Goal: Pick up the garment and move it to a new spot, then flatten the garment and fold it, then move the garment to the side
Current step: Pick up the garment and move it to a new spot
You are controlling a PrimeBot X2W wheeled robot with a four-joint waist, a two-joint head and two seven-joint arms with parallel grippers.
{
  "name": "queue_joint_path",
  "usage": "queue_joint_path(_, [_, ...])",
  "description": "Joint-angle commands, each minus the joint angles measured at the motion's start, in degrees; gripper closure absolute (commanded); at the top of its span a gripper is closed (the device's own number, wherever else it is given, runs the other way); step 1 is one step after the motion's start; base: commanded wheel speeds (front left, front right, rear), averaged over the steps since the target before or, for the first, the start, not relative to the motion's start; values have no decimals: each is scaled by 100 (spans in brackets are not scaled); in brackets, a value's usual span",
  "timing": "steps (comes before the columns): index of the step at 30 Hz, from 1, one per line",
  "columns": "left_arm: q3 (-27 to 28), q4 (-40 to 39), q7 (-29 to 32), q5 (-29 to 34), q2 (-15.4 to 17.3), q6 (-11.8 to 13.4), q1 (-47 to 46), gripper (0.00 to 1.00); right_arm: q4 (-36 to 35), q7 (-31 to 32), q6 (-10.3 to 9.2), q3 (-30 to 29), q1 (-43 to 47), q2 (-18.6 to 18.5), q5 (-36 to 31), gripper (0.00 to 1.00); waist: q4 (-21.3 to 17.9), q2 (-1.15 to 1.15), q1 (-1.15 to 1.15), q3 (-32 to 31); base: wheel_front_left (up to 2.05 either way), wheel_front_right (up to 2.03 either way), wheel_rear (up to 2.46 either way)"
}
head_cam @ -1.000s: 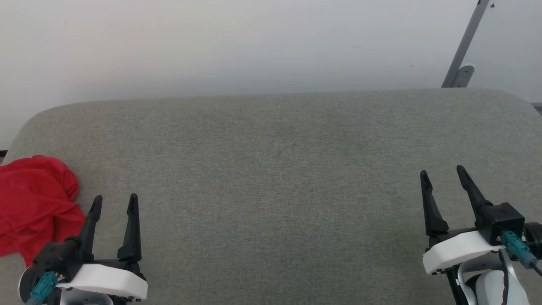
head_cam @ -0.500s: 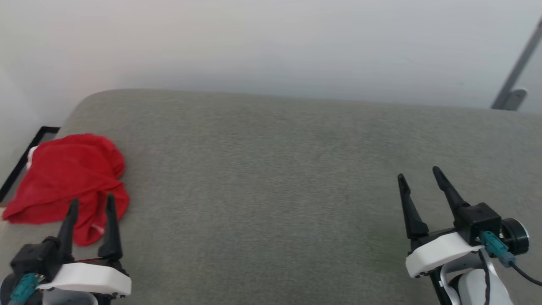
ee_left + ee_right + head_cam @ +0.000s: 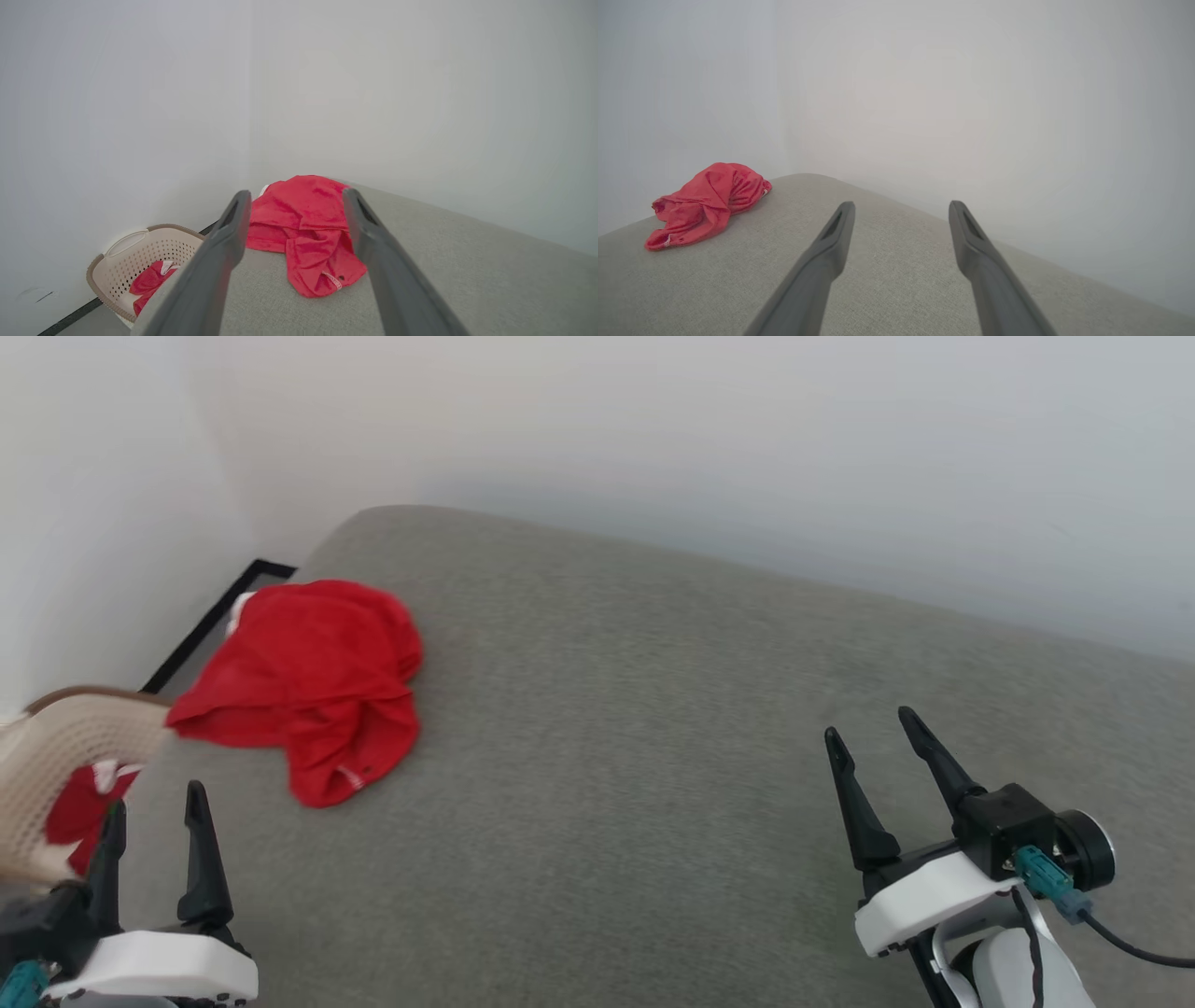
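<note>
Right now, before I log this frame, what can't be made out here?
- garment: crumpled; its own folds hide the sleeves and underside.
- left gripper: its base is cut off by the head view's bottom-left corner.
- basket: the head view's left edge cuts it off; in the left wrist view that gripper's finger crosses its right side.
- red cloth in the basket: half behind the basket wall and too small to identify.

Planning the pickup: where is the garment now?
In the head view the garment lies crumpled at the left end of the grey surface, beside the basket, ahead of the left end effector.
</note>
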Motion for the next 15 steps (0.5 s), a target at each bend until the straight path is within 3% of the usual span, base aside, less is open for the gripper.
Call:
queue_joint_path(1, [11,-28,13,-37,-11,42,60,0,-12,-3,27,9,-44,1,38,0,210,0,0,-17,0,0,0])
queue_joint_path(9, [67,-107,3,-137,-118,174,88,0,-176,99,27,3,-91,-47,25,0,579,0,0,127,0,0,0])
queue_joint_path(15, [56,66,-20,-204,-137,107,-314,0,-382,193,27,-128,-145,-138,-38,0,666,0,0,383,0,0,0])
